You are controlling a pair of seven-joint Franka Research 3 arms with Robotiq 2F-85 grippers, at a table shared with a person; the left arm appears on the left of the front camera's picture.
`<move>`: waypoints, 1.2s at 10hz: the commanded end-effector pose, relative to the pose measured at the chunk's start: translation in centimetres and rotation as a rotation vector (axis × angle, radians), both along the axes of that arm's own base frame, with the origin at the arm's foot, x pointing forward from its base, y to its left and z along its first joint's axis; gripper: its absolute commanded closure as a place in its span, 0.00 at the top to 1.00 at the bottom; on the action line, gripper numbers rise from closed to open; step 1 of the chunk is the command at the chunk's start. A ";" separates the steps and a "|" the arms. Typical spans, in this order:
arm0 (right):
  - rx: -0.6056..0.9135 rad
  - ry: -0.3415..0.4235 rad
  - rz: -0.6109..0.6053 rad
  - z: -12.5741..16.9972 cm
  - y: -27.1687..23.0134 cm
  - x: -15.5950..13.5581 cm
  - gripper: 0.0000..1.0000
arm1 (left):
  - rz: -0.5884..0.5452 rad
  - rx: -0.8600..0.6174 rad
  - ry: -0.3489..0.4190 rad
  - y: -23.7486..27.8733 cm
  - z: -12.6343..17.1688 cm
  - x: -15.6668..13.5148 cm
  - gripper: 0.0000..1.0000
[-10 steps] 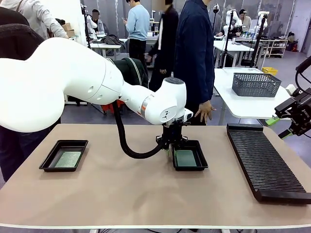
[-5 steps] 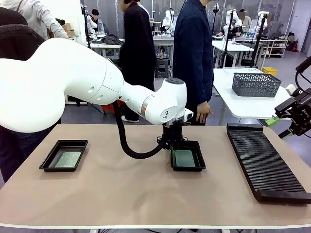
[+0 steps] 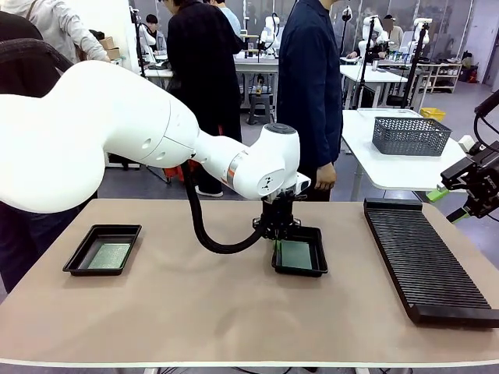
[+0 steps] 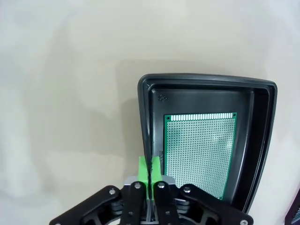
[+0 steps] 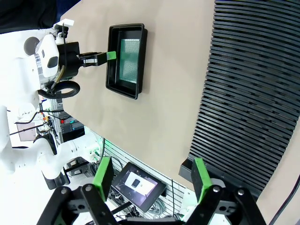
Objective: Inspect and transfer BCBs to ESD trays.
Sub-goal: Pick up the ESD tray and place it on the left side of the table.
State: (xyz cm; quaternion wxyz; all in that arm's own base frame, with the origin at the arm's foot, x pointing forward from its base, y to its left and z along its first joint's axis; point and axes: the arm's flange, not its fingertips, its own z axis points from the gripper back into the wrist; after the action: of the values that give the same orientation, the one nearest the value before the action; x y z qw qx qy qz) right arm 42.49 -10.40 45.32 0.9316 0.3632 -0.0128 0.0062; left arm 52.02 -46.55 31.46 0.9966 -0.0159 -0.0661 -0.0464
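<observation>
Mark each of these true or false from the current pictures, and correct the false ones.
1. The left gripper is shut on the rim of the middle tray. True.
2. That tray holds no board. False: a green board lies in it.
3. The right gripper is open. True.
4. The slotted rack is full of boards. False: its slots look bare.
5. The left-hand tray also holds a board. True.
</observation>
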 end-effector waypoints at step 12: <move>-0.013 0.002 -0.020 0.0 0.2 -0.2 0.89 | 0.021 -0.260 -0.044 8.2 0.9 -0.8 0.03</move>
State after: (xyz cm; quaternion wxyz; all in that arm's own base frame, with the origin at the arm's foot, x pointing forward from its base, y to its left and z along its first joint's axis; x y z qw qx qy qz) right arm 42.48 -10.39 45.30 0.9316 0.3632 -0.0126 0.0062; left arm 52.75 -40.48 32.11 0.9888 -0.1150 -0.0928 -0.0203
